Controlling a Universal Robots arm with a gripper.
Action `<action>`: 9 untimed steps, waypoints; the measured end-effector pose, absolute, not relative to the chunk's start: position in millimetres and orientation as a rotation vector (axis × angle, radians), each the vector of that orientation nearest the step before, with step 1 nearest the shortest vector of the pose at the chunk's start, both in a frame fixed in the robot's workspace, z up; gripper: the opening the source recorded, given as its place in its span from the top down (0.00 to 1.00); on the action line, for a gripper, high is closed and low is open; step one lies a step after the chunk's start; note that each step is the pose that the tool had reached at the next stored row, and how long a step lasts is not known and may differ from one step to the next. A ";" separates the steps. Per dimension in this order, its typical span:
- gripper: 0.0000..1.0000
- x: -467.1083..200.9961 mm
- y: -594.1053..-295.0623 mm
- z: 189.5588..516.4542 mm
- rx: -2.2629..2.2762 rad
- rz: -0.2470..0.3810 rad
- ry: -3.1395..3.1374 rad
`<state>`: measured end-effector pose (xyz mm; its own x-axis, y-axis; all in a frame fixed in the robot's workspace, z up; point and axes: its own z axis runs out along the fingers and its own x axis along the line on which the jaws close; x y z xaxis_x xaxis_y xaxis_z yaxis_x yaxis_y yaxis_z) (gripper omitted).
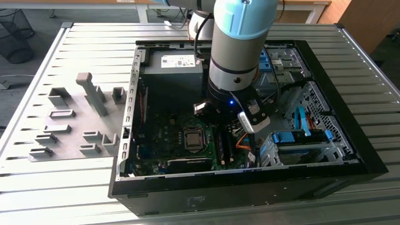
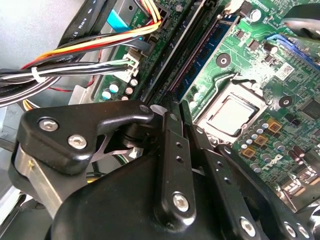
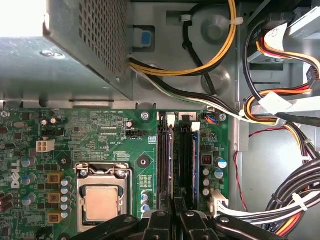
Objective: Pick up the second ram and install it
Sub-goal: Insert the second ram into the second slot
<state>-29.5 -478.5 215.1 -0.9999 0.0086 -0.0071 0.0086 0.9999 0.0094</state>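
Note:
My gripper (image 3: 175,202) hangs inside the open computer case (image 1: 350,154), just above the long black memory slots (image 3: 164,160) of the green motherboard (image 3: 100,135). Its two black fingers (image 2: 170,135) stand almost together with only a thin gap. What lies between them is hidden. A bluish-green ram stick (image 3: 196,160) stands seated in the slot beside the fingers and is also seen in the second wrist view (image 2: 210,50). I cannot tell whether it is the second ram. In the exterior view the arm's wrist (image 1: 234,105) covers only the far end of the slots.
The processor socket (image 3: 100,200) lies beside the slots. Bundled cables (image 3: 280,110) run close by on the other side, and the power supply box (image 3: 65,45) is beyond the board. Grey holder blocks (image 1: 75,117) stand on the slatted table at the exterior view's left.

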 end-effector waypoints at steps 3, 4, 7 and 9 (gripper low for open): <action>0.86 -29.5 -478.6 214.7 0.013 0.014 3.134; 0.86 -29.5 -478.5 214.7 0.014 0.014 3.134; 0.86 -29.5 -478.5 214.9 0.013 0.015 3.134; 0.86 -29.5 -478.5 215.3 0.013 0.015 3.134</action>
